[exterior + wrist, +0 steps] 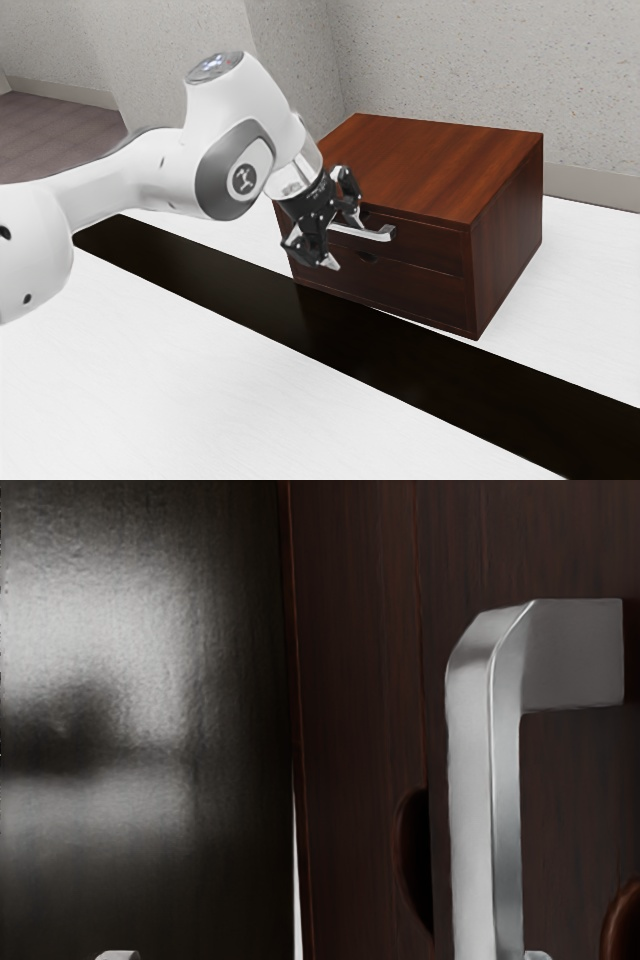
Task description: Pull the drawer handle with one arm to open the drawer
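Observation:
A dark wooden cabinet (440, 160) stands on the table, with a drawer (420, 245) in its front. The drawer front looks about flush with the cabinet's face. A silver bar handle (365, 233) sticks out from it. My black gripper (343, 232) is at the handle's end nearest the arm, open, one finger above the bar and one below it, both apart from it. In the wrist view the handle (490, 780) is close ahead against the drawer front (360, 680).
The white table (200, 400) has a wide black stripe (420, 380) running under the cabinet's front; in the wrist view the stripe (140, 680) lies beside the cabinet's edge. A grey wall (480, 60) stands behind the cabinet.

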Controlling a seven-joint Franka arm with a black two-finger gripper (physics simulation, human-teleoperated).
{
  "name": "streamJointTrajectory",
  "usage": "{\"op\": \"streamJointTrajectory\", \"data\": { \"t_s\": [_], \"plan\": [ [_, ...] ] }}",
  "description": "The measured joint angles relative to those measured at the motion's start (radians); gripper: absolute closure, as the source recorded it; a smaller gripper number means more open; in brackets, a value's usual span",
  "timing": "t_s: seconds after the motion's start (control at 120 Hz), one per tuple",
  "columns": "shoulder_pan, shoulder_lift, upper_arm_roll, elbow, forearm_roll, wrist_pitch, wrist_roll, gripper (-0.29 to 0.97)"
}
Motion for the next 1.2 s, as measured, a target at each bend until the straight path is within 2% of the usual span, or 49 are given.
{"op": "streamJointTrajectory", "data": {
  "t_s": [0.183, 0.367, 0.683, 1.2],
  "plan": [
    [-0.001, -0.005, 0.004, -0.001, -0.019, -0.007, -0.006, 0.58],
    [-0.004, -0.012, 0.013, -0.004, -0.02, -0.021, -0.009, 0.71],
    [-0.01, -0.102, 0.018, -0.099, -0.01, -0.053, -0.013, 0.78],
    [-0.018, -0.248, 0.012, -0.253, 0.02, -0.083, -0.018, 0.79]
  ]
}}
